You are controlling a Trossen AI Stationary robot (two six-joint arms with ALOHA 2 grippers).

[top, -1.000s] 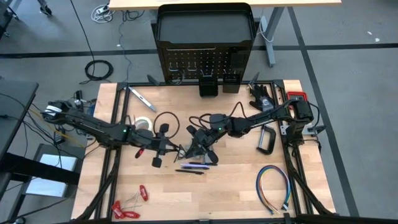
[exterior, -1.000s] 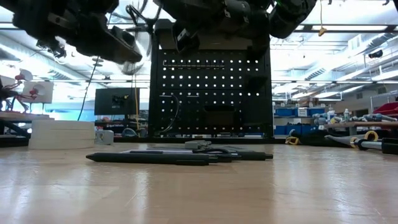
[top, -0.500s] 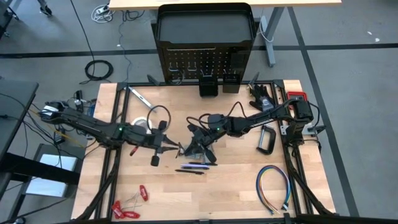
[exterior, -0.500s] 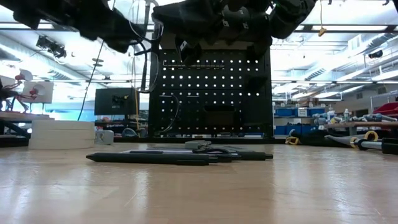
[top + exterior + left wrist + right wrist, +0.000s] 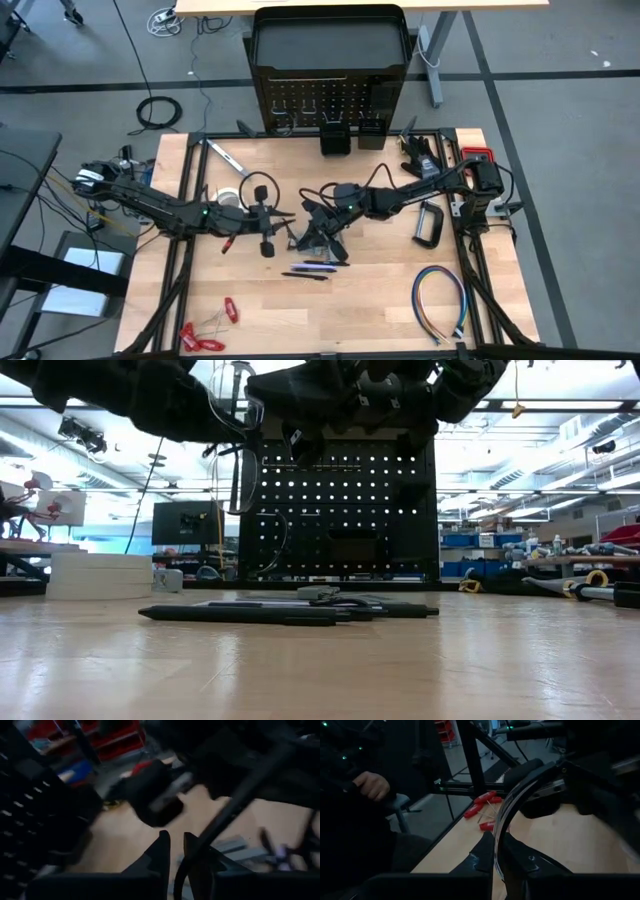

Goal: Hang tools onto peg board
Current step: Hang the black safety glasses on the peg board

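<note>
High view shows the black cable loop [image 5: 260, 187], a thin round ring, lifted above the middle of the table [image 5: 380, 290]. Neither gripper holds it: the loop is the left arm's own cable. Behind stands the peg board [image 5: 328, 100] with two small bins [image 5: 336, 139]; their contents cannot be seen. Only the right wrist view shows the red-handled tools [image 5: 481, 803] from the side.

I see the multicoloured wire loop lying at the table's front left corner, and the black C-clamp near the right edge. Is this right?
Not quite. In the high view the multicoloured wire loop lies at the table's front right corner, not the left. The black C-clamp is near the right edge, as you say.
</note>
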